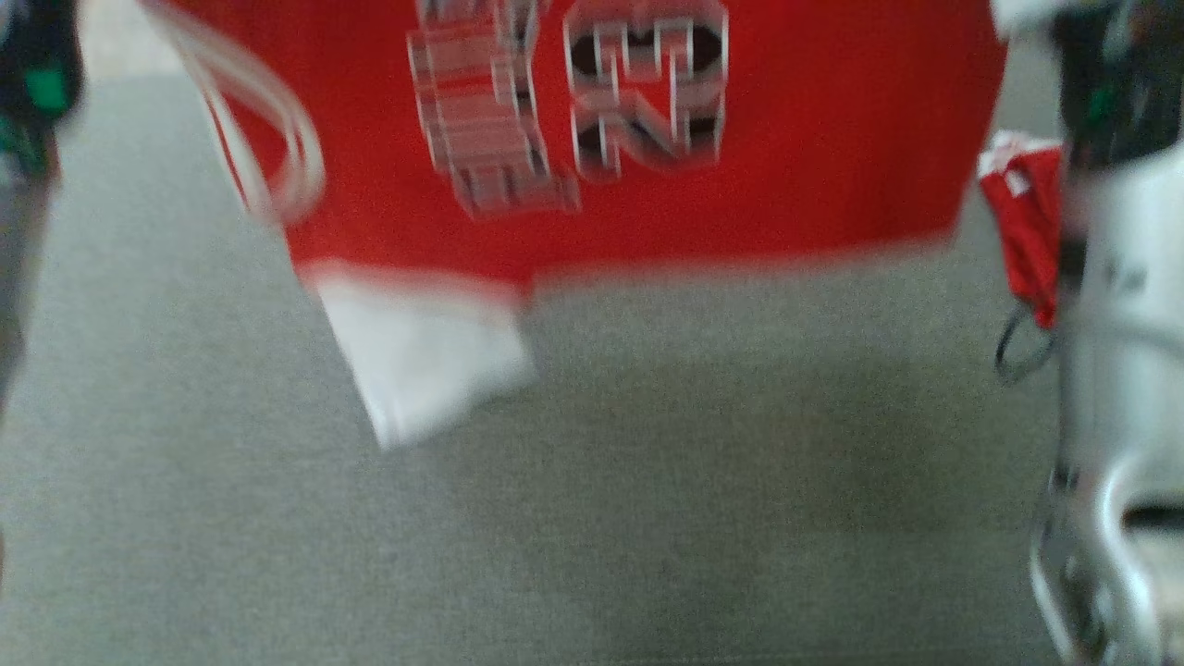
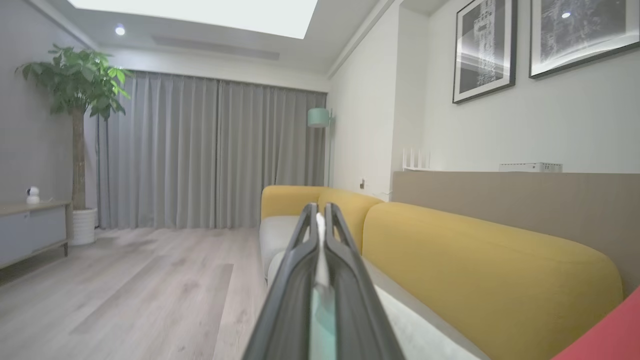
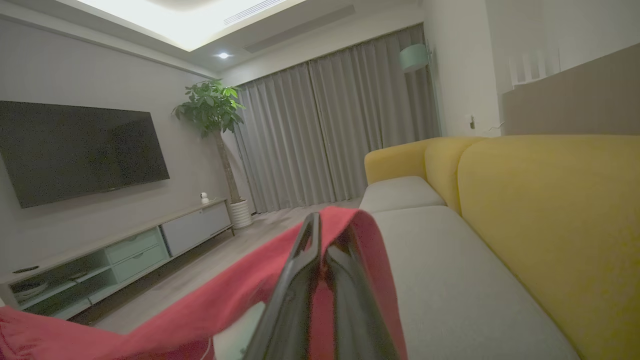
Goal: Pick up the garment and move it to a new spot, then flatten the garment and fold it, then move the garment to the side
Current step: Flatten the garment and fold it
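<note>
Garment (image 1: 795, 139) above sofa seat (image 1: 647, 518) — backrest (image 3: 550, 210) behind seat, floor (image 2: 150, 290) before it.

The left claw (image 2: 321, 212) is squeezed tight on a thin white bit of the garment (image 1: 814, 148). The right claw (image 3: 322, 227) is pinched tight on its red cloth. Both arms are held wide apart.

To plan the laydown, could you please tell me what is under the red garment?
Grey sofa seat shows below the hanging garment; whatever lies behind the cloth is hidden.
</note>
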Tool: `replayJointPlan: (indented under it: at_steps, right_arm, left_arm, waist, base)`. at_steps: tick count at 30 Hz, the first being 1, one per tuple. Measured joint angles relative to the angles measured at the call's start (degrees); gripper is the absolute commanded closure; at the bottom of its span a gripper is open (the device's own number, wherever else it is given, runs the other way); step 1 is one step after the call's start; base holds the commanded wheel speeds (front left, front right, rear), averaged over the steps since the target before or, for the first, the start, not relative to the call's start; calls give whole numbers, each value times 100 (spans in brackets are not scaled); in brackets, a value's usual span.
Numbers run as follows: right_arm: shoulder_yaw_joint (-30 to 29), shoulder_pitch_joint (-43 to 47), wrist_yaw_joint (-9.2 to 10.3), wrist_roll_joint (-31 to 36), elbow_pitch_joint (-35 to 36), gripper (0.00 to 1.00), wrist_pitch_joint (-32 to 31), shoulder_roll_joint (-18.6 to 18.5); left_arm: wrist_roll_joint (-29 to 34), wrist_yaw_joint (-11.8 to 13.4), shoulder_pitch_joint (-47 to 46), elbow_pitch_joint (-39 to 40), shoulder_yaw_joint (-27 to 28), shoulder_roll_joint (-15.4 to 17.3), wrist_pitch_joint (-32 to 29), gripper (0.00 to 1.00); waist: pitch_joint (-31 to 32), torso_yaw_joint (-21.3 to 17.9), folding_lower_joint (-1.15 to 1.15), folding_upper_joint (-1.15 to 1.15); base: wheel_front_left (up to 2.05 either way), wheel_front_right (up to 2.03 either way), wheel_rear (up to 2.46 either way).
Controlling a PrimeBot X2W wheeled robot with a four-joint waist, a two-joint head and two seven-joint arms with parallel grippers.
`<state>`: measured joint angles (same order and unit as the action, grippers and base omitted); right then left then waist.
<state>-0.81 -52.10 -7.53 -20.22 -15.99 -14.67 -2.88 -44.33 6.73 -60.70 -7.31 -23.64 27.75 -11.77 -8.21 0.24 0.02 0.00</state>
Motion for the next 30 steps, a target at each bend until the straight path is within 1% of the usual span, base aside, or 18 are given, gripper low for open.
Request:
replayJointPlan:
  at_steps: [3, 5, 7, 9, 10, 13, 14, 16, 19, 21, 23, 27, 30]
  right_arm:
    - [-51, -956, 0, 478, -920, 100, 470, -38]
    - [-222, -1489, 0, 829, -1505, 100, 765, -51]
    - [-427, -1969, 0, 1120, -2036, 100, 1065, -79]
    - [-608, -2368, 0, 1365, -2497, 100, 1348, -112]
    - [-734, -2680, 0, 1526, -2942, 100, 1625, -127]
    - [-765, -2776, 0, 1969, -3532, 100, 2068, -136]
    - [-765, -2776, 0, 1969, -3532, 100, 2068, -136]
    - [-896, -2698, 0, 2048, -3955, 100, 2252, -123]
    - [-1009, -2496, 0, 2199, -4430, 100, 2513, -143]
    - [-1071, -2304, 0, 2180, -4686, 100, 2662, -141]
    - [-1101, -2108, 0, 2115, -4853, 100, 2757, -140]
    - [-1050, -1851, 0, 1774, -4914, 100, 2882, -136]
    - [-795, -1617, 0, 1406, -4703, 100, 2893, -137]
  left_arm:
    - [337, -107, -933, -712, -67, -268, 356, 100]
    - [516, -129, -1443, -1192, -70, -511, 728, 100]
    - [692, -216, -1834, -1635, -109, -734, 1127, 100]
    - [793, -286, -2085, -2038, -159, -938, 1484, 100]
    - [839, -404, -2201, -2387, -224, -1095, 1834, 100]
    - [850, -595, -2174, -2886, -260, -1319, 2264, 100]
    - [850, -595, -2174, -2886, -260, -1319, 2264, 100]
    - [790, -738, -2068, -3096, -253, -1444, 2455, 100]
    - [743, -944, -1826, -3270, -234, -1544, 2593, 100]
    - [713, -1077, -1512, -3304, -227, -1618, 2628, 100]
    - [695, -1159, -1084, -3279, -194, -1659, 2632, 100]
    - [700, -1261, -152, -2718, 213, -1664, 2641, 100]
    - [767, -1303, 458, -2204, 443, -1656, 2649, 100]
  waist:
    - [-385, -23, 1, 0]
    - [-616, -8, 1, 0]
    - [-814, 36, 1, 0]
    - [-976, 107, 0, 0]
    - [-1131, 189, -1, 0]
    - [-1324, 325, 0, 0]
    - [-1324, 325, 0, 0]
    - [-1455, 407, -2, 0]
    - [-1687, 490, -1, 0]
    - [-1827, 541, -1, 0]
    - [-1934, 582, -1, 0]
    - [-2010, 608, -1, 0]
    - [-1948, 584, -4, 0]
  base:
    - [0, 0, 0]
    - [0, 0, 0]
    - [0, 0, 0]
    - [0, 0, 0]
    - [0, 0, 0]
    - [0, 0, 0]
    - [0, 0, 0]
    - [0, 0, 0]
    - [0, 0, 0]
    - [0, 0, 0]
    - [0, 0, 0]
    - [0, 0, 0]
    - [0, 0, 0]
